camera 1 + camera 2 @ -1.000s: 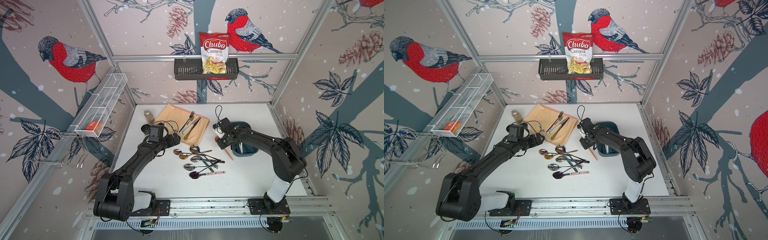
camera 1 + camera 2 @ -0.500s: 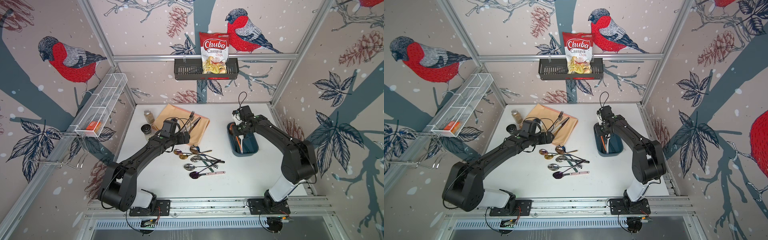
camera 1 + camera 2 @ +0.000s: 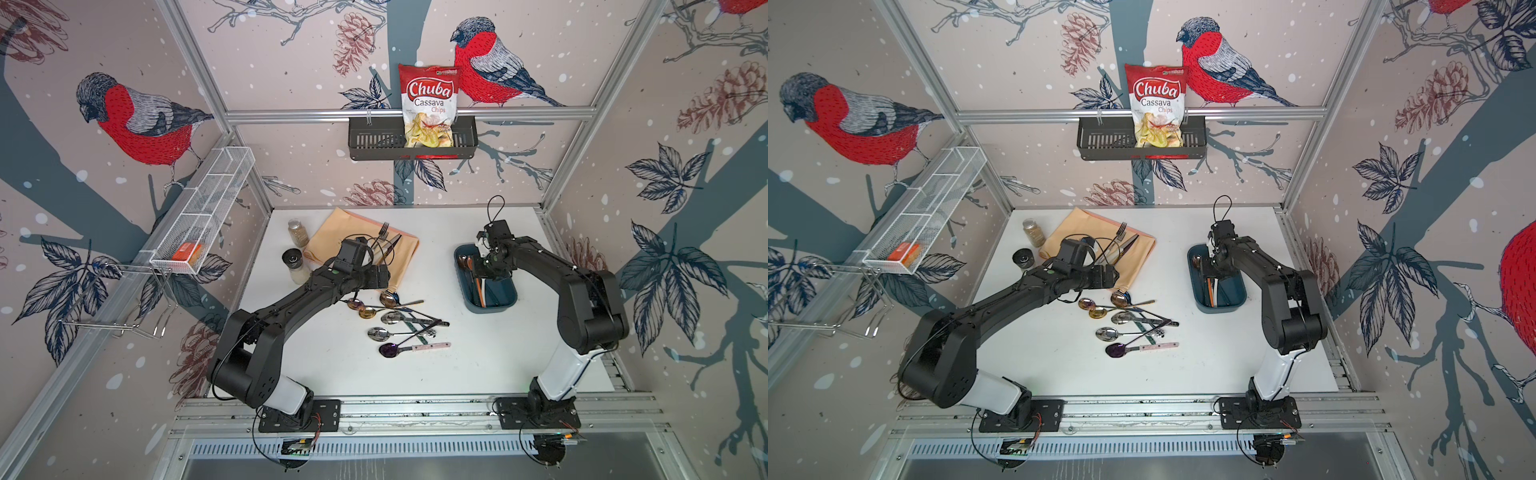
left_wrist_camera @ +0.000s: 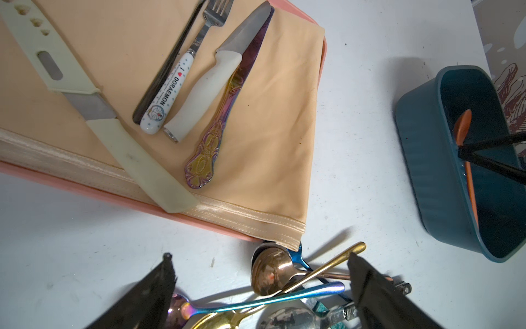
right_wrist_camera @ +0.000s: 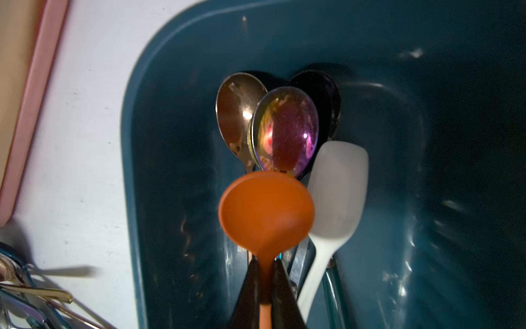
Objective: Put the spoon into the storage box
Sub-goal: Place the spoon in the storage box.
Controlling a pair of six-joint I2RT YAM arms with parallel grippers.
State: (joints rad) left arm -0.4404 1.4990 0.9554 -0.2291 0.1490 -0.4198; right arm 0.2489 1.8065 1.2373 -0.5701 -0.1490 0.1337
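The orange spoon (image 5: 266, 210) is within the walls of the storage box (image 5: 128, 159). Its bowl hangs over the bowls of a copper spoon (image 5: 236, 119), an iridescent spoon (image 5: 284, 134) and a white spoon (image 5: 336, 193) that lie inside. The right jaws are clenched on its thin neck, just behind the bowl. Whether the handle end touches the floor of the box, you cannot tell from here.

By its matte look, I judge this spoon to be silicone or plastic: light, a little soft, not slippery and not fragile. The neck is a good place to hold it, narrow enough for the jaws and close to the heavier end, so it should not swing much. When you release it, expect it to settle on the metal spoons below and perhaps slide a little on them — they look smooth.

Further out, the left jaws are spread wide and hold nothing. They hover above the pile of spoons (image 3: 395, 320) on the tabletop (image 3: 457, 365), just beside the corner of the peach cloth (image 4: 256, 142).
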